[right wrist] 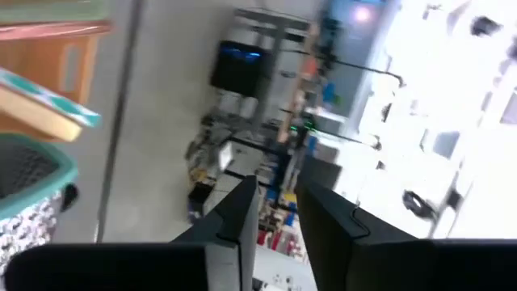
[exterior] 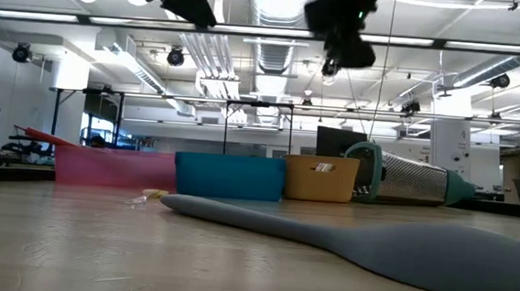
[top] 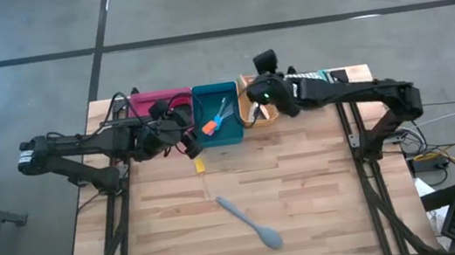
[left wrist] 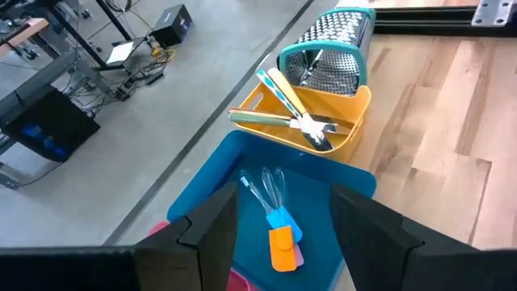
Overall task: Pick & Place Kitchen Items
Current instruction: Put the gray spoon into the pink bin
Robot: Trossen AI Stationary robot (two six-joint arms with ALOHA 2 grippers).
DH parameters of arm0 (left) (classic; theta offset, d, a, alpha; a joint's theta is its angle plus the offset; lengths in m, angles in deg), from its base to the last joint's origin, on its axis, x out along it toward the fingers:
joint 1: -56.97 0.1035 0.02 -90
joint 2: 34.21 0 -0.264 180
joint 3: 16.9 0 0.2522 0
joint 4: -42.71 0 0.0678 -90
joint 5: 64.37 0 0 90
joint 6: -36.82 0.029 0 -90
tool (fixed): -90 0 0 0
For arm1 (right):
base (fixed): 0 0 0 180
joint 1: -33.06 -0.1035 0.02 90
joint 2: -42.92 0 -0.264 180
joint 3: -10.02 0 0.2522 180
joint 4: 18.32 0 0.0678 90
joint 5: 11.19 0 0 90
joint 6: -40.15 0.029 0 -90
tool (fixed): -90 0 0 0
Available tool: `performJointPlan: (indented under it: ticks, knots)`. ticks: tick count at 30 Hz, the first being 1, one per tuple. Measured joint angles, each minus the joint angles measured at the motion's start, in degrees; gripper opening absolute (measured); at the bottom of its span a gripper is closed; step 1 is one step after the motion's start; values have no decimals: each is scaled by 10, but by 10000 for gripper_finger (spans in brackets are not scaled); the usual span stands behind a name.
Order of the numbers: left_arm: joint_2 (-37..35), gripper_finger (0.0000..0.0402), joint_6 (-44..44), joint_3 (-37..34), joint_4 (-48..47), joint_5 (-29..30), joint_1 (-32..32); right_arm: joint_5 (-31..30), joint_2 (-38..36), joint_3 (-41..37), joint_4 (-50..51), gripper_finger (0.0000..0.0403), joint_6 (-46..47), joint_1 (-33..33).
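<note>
Wooden table (top: 309, 213) carries everything; three trays sit in a row along its far edge. Just ahead of the left claw (left wrist: 279, 222), whose fingers stand apart and hold nothing, lies the teal tray (top: 233, 135), already holding an orange-handled tool (left wrist: 282, 247) and a whisk (left wrist: 271, 190). Directly below the raised right claw (right wrist: 276, 214) is the orange tray (left wrist: 355, 129) with its utensils (left wrist: 295, 117); its fingers are nearly together with nothing seen between them, likely just after a drop. Well short of both claws, on open wood, rests the grey spoon (top: 249, 222); between it and the left claw lies a yellow-handled tool (top: 201, 170). Both probably await sorting.
</note>
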Motion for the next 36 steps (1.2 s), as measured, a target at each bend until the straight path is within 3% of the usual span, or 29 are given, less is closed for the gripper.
performJointPlan:
  ticks: [4,9,14,17,20,22,25,29,36]
  knots:
    - [0,197,13,0,0,-31,0,-69,-37,0,0,65,41,-58]
    - [0,197,75,0,-12,-132,0,-143,-72,-1,4,52,128,-141]
    - [0,197,127,0,-36,-211,0,-142,-93,-2,27,43,303,-229]
    - [4,197,153,0,-56,-221,-1,-69,-108,-2,63,34,476,-267]
    - [15,197,180,0,-64,-222,-2,105,-125,-2,95,25,659,-283]
    - [26,197,207,0,-67,-234,-6,213,-130,-3,98,19,737,-284]
    - [48,197,249,0,-66,-266,-16,323,-131,-7,100,13,795,-285]
    - [85,197,273,0,-66,-295,-34,381,-129,-9,119,13,834,-289]
    - [154,197,289,0,-66,-330,-80,385,-126,-15,169,11,873,-298]
